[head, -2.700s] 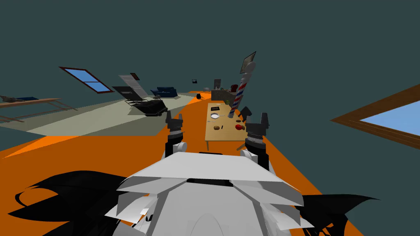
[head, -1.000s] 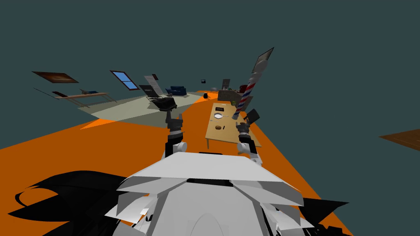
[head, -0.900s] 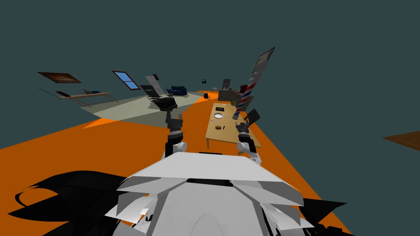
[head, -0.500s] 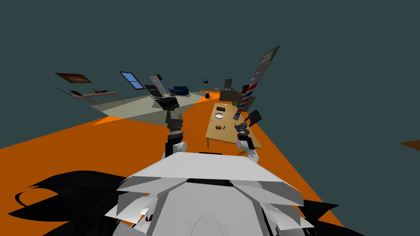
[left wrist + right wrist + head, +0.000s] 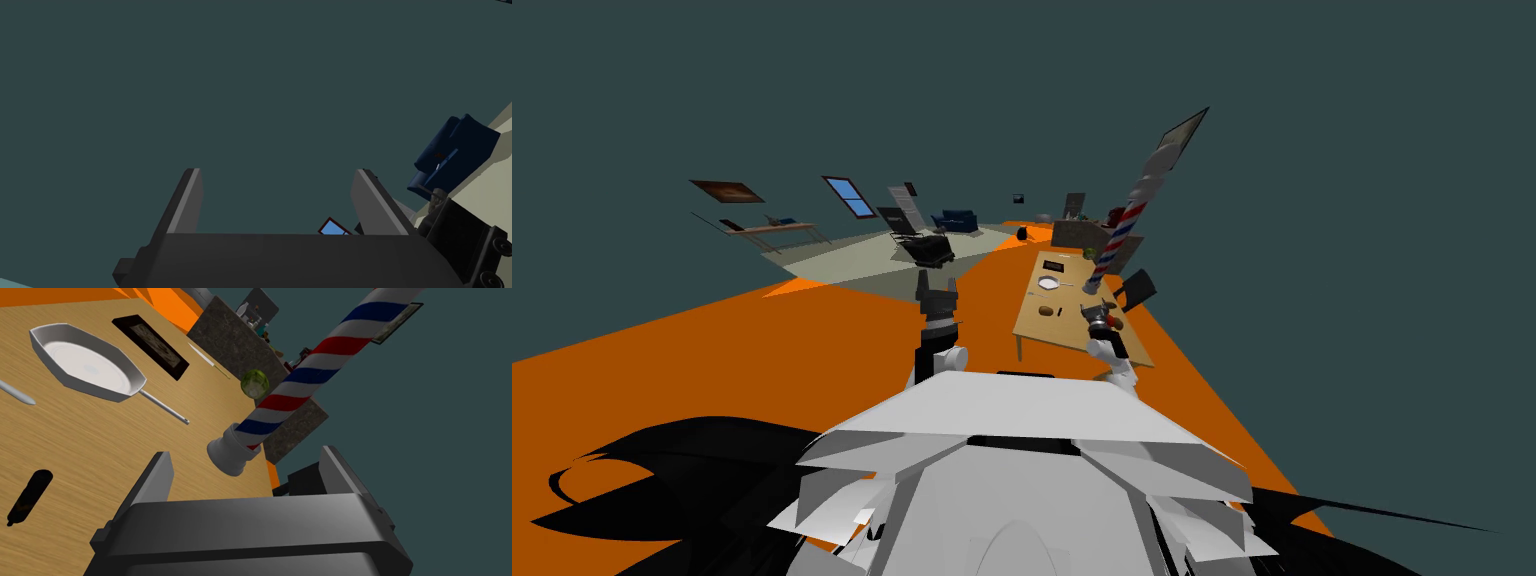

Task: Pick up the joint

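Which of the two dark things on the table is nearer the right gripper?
The small dark bottle-shaped thing, lying beside the right gripper; the flat black tray lies farther off, beyond the white pan.

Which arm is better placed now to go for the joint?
Right. The right gripper is open over the wooden table, beside a reddish lump, likely the joint; the left gripper, open, hangs off the table's side.

Uneven light, hard-edged shadows; splayed edges
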Tool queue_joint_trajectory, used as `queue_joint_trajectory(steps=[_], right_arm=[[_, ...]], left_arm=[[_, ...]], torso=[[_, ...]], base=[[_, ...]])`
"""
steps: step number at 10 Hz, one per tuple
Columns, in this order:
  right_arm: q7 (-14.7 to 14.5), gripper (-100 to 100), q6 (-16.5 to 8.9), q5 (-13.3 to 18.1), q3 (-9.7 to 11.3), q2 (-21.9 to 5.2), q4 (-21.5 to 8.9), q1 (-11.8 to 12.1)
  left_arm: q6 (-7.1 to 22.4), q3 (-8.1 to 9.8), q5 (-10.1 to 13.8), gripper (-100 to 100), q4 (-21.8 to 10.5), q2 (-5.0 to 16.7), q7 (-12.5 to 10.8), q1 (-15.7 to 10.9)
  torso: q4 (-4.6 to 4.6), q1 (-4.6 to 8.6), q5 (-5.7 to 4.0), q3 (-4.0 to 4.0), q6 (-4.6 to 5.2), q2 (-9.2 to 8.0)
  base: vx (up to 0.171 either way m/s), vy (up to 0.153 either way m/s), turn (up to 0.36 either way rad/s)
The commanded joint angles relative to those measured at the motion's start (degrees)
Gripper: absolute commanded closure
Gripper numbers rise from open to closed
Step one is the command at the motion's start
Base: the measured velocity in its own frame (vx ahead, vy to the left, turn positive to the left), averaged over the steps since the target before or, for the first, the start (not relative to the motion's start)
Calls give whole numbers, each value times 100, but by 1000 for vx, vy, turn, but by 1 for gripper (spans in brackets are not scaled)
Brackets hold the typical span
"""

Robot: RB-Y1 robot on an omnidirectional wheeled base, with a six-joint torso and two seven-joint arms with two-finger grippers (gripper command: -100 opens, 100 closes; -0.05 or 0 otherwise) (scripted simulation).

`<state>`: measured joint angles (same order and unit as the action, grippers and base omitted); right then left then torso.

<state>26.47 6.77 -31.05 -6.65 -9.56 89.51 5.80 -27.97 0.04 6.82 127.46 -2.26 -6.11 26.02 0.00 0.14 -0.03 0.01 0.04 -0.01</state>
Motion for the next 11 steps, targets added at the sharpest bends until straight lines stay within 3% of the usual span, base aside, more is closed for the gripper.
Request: queue_joint_trajectory(steps=[1,2,3,4,5,6,7,8,10,11], right_arm=[[23,-100,-15,-21,-4,-5,-170,-51],[159,-100,-189,-160,-65,-28,-414,-281],[159,-100,-189,-160,-65,-28,-556,-281],[291,-100,-362,-288,-128,-53,-763,-516],[291,-100,-362,-288,-128,-53,-938,-516],[419,-100,-535,-404,-193,-80,-1130,-754],[419,-100,-535,-404,-193,-80,-1320,-754],[543,-100,-705,-507,-259,-109,-1489,-996],[543,-100,-705,-507,-259,-109,-1746,-996],[662,-100,-873,-598,-326,-140,-1990,-1238]], left_arm=[[0,0,0,0,0,0,0,0],[0,0,0,0,0,0,0,0],[0,0,0,0,0,0,0,-1],[0,0,0,0,0,0,0,0],[0,0,0,0,0,0,0,0],[0,0,0,0,0,0,0,0],[0,0,0,0,0,0,0,0],[0,0,0,0,0,0,0,0],[0,0,0,0,0,0,0,0],[0,0,0,0,0,0,0,0]], torso=[[0,0,0,0,0,0],[0,-5,1,-1,0,1],[0,-4,1,0,-3,1],[0,-2,1,0,0,1],[1,-2,0,1,-2,-1],[0,-1,0,0,0,0],[0,-1,1,-1,-2,3],[-1,-3,0,-2,1,3],[0,-1,0,0,1,0],[-1,-8,1,-1,2,2]], base=[[-9,-19,-14],[-18,-25,124],[-16,-28,60],[-24,-34,85],[-17,-35,70],[-12,-33,85],[-10,-28,57],[-25,-39,120],[-13,-22,25],[-12,-17,99]])
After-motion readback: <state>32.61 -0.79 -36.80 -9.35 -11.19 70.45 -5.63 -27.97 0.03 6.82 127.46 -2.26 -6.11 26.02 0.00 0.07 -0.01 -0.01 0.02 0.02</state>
